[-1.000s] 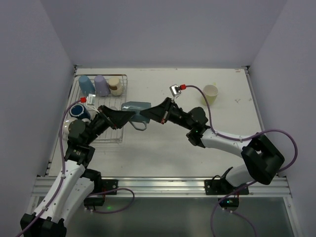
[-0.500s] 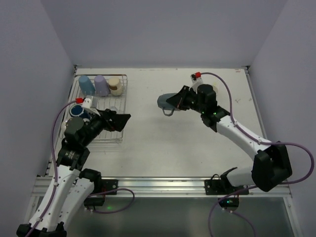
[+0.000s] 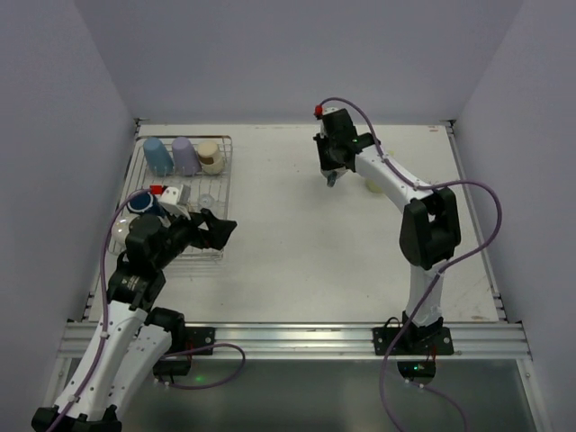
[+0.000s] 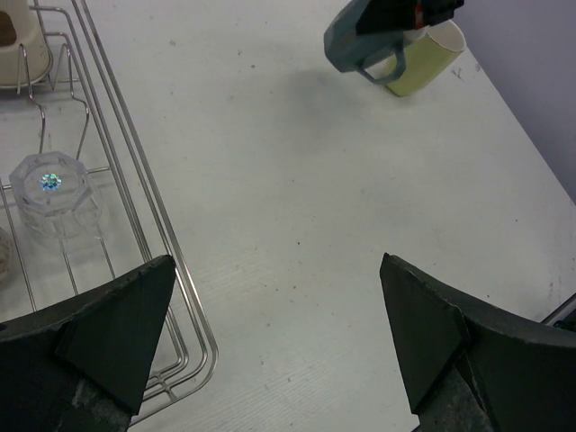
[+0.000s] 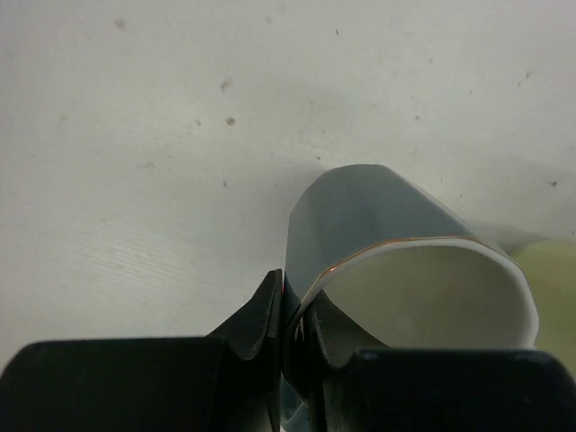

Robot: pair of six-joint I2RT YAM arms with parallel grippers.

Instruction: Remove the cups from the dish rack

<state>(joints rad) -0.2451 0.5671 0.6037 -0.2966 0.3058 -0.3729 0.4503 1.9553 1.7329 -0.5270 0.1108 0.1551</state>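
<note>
1. The right pincer [image 5: 290,310] is closed narrow on the grey mug [image 5: 360,216]. One finger sits inside the mouth and one outside, pinching the wall at the rim.
2. The grey mug is at the far middle of the table [image 3: 270,225], well apart from the rack [image 3: 225,180] and just beside the yellow-green cup [image 4: 436,58]. We cannot tell whether it touches the table.
3. The left pincer [image 3: 220,232] is spread wide and holds nothing. It hangs over the near right corner of the rack.
4. Six pieces are in the rack. The light blue cup [image 3: 156,155], lavender cup [image 3: 184,155] and beige cup [image 3: 211,157] stand in a row at the far end. The navy mug [image 3: 139,202] and a whitish cup are at the left side. The glass [image 4: 49,193] is near the right rail.
5. We judge all pieces to be stiff, light, smooth-walled and breakable. A glazed wall may slip under a weak pinch, so set each piece down gently.
6. We recommend taking the cups by the wall at the rim, one finger inside, as with the grey mug. A piece standing mouth down is better gripped across its outer wall.
7. We judge the glass the most fragile piece. Its faceted sides offer flat faces for the fingers.
8. We can read no brand, label or writing. The only marking is a thin gold-coloured line round the grey mug's rim.
</note>
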